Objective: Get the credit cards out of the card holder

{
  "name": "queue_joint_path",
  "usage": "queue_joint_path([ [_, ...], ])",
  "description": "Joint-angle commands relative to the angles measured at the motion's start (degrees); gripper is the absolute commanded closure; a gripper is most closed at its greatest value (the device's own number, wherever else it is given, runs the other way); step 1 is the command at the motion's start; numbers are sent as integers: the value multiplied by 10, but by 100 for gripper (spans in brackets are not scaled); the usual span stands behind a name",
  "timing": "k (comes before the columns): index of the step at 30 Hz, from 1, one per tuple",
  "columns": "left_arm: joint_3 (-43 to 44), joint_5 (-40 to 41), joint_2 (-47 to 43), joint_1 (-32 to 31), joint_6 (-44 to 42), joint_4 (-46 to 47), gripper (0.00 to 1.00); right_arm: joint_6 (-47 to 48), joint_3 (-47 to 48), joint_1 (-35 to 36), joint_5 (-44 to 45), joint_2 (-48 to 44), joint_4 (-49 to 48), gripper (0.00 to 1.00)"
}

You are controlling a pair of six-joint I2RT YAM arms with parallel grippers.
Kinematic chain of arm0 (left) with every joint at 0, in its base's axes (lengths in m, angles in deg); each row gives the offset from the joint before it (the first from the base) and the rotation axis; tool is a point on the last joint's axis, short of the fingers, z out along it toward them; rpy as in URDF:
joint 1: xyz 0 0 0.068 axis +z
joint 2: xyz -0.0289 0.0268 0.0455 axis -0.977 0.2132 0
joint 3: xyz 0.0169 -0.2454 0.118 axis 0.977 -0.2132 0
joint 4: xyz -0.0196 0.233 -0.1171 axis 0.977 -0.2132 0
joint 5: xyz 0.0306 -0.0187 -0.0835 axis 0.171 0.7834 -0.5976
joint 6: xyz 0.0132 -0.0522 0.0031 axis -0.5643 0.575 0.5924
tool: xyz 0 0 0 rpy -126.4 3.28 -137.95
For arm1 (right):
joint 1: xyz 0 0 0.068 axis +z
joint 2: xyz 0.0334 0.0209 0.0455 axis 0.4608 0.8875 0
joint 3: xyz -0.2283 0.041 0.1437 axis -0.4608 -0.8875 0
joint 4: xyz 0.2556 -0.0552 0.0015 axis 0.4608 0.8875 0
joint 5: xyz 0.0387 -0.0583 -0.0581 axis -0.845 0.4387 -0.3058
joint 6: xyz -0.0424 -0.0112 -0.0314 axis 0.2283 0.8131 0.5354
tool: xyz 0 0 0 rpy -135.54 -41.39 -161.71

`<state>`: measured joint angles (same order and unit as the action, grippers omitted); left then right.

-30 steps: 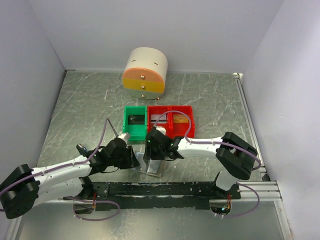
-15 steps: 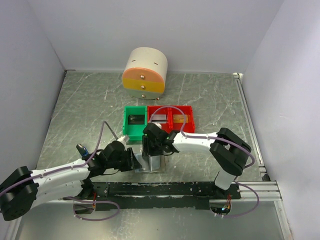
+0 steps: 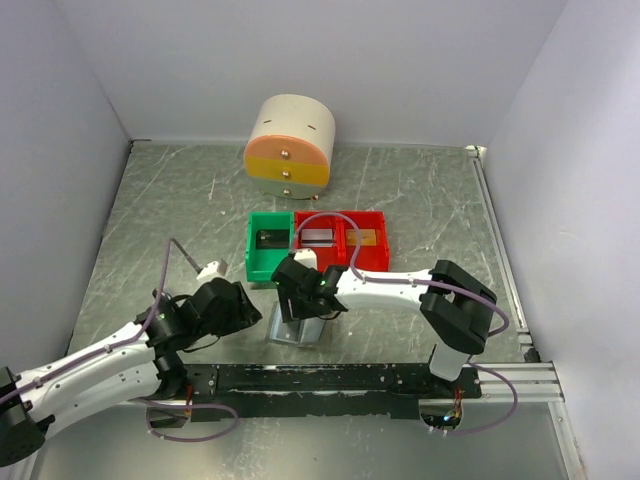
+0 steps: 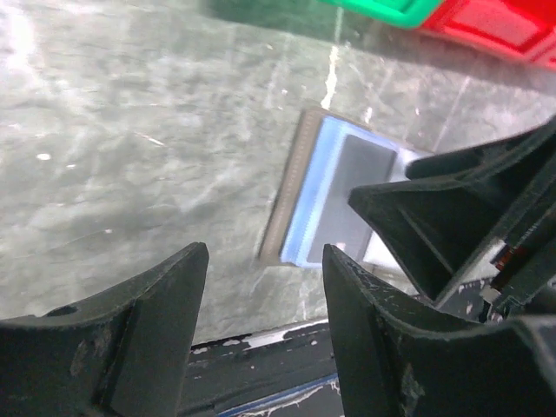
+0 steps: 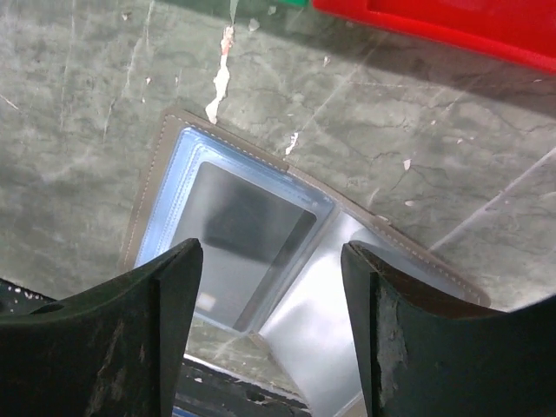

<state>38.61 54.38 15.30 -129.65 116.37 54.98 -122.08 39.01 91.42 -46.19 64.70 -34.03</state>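
The card holder lies open and flat on the table near the front rail. In the right wrist view its grey-brown edge frames a pale blue pocket with a grey credit card in it. Beside it lies a silvery panel; I cannot tell whether that is a card or a pocket. My right gripper is open and empty just above the holder. My left gripper is open and empty, to the left of the holder, apart from it.
A green bin and a red two-part bin stand just behind the holder, with flat items inside. A round cream, yellow and orange drawer unit stands at the back. A black rail runs along the near edge.
My left gripper has drawn back to the left, away from the holder. My right gripper has opened over the holder, which now lies flat and open.
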Motion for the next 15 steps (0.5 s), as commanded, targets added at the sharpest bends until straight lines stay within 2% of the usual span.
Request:
queue_joint_path([
  [1,20,83,-33,-3,54,-105,32,-11,40,13,53,18,46,33],
  [15,29,100,-69,-3,68,-152,32,-123,67,24,71,70,73,31],
])
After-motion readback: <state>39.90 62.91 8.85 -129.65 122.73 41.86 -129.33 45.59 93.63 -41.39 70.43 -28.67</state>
